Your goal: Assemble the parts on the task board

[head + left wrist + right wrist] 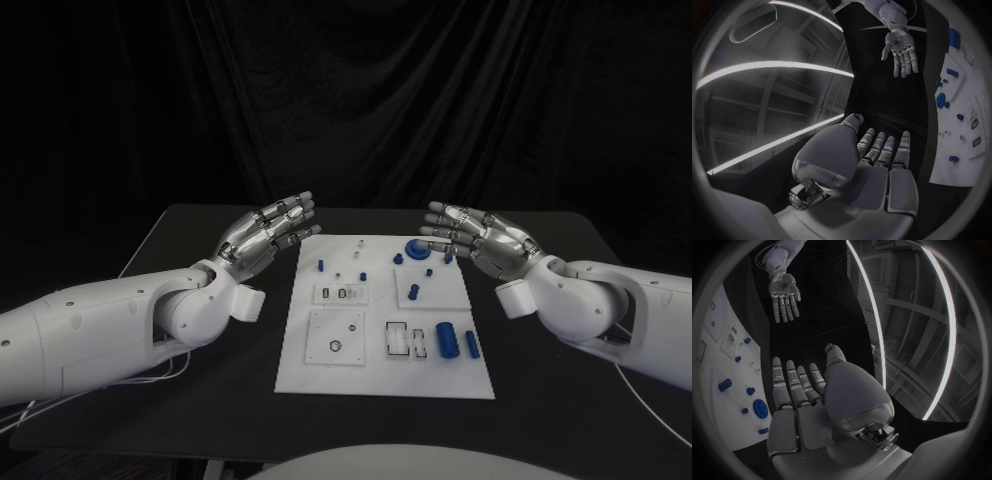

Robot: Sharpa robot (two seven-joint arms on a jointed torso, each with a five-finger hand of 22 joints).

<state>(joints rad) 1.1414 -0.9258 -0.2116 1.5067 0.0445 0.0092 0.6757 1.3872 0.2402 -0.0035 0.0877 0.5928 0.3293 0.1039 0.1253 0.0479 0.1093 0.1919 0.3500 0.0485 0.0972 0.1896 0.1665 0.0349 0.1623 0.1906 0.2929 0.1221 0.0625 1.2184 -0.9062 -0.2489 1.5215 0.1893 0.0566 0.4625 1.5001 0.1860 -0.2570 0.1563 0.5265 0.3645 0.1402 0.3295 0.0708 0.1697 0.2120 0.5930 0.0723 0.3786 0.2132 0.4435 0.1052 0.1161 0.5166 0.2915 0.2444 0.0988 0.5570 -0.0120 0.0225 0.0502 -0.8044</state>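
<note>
Head view: the white task board point(384, 375) is seen at the middle of the black surface point(173, 400), with blue parts point(449, 341) (some standing, some lying) on it. The left hand point(268, 237) and right hand point(476, 236) are held beside the board's far corners, fingers spread, nothing grasped.

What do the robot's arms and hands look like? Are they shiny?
Both arms are smooth, rounded white shells. The left hand and right hand are silver metal with many jointed fingers and flat grey palm pads. Thin white cables trail beside each arm.
</note>
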